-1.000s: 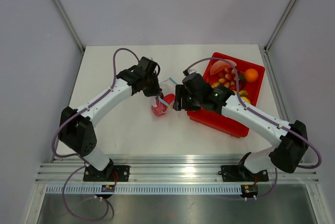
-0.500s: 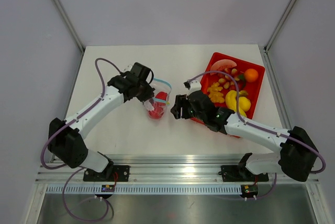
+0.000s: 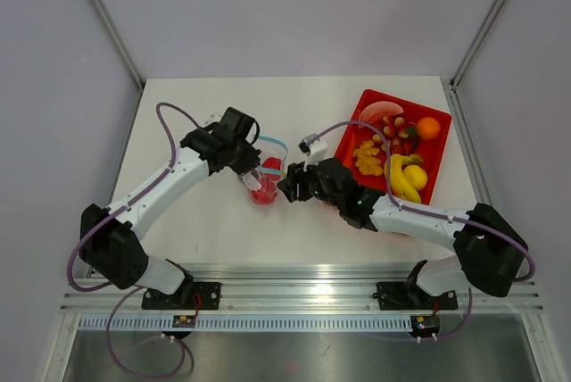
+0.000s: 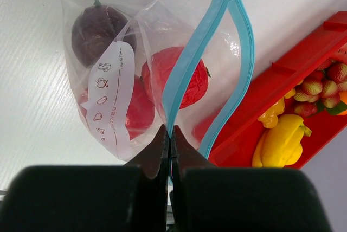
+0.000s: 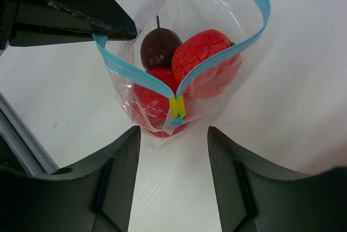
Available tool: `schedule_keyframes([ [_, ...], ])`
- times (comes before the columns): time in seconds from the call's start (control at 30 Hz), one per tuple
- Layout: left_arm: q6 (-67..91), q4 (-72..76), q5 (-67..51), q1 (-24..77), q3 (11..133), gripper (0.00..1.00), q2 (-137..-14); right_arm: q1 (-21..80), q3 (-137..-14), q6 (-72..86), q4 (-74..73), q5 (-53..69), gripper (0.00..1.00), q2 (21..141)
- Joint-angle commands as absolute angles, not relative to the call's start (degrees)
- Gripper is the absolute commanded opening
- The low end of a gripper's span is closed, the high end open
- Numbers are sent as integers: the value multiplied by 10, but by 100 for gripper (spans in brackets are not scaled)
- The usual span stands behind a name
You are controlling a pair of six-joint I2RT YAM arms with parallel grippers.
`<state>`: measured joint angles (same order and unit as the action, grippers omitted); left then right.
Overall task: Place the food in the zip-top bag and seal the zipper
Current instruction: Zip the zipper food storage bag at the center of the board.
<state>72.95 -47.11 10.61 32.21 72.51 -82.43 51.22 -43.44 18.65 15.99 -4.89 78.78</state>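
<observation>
Top external: right gripper (image 3: 285,187) nearer bag (image 3: 265,191)

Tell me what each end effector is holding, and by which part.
The left end effector pinches the zip-top bag by one side of its blue zipper; the right end effector is open, holding nothing.

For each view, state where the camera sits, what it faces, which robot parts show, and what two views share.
Top: high behind the table, looking down; both arms show whole.
Left wrist: faces the bag and red tray; left jaws pinch the zipper.
Right wrist: faces the bag's mouth; right jaws, open, frame it.
Both wrist views share the bag.
</observation>
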Motion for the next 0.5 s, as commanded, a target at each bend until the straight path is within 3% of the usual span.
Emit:
schedule_keyframes([
  [0.0, 746, -462, 116, 317, 734, 0, -807, 519, -463, 185, 212, -34, 58, 810],
  [0.2, 745, -455, 111, 316, 730, 0, -800, 522, -474, 195, 232, -34, 54, 833],
  [0.3, 747, -460, 109, 314, 727, 0, -800, 522, -484, 201, 235, -41, 44, 848],
  [0.33, 747, -460, 107, 314, 727, 0, -800, 522, -485, 206, 236, -41, 27, 851],
  [0.43, 745, -461, 105, 310, 724, 0, -798, 522, -490, 215, 238, -47, 3, 862],
  [0.47, 743, -461, 106, 310, 723, 0, -797, 522, -488, 216, 238, -51, 0, 864],
])
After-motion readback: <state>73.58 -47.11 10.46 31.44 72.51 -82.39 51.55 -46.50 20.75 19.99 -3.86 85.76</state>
